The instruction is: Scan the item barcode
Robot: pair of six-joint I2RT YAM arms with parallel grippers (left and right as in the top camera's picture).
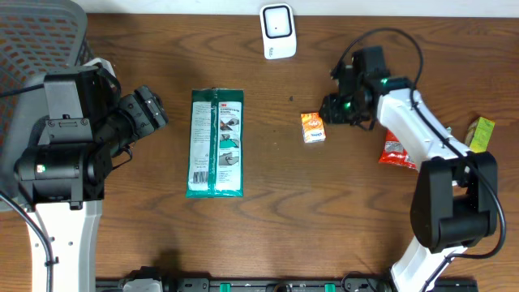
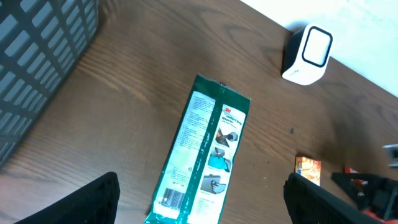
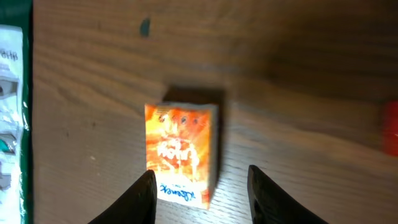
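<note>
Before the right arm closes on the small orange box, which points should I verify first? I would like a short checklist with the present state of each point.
1. Is the right pincer open over the orange box? Ok.
2. Is the box centred between the fingers? Not ok, it sits nearer one finger.
3. Is the barcode face of the box located? Cannot tell.
4. Is the way from the box to the scanner free of other items? Ok.
5. Is the left pincer open and away from the box? Ok.
</note>
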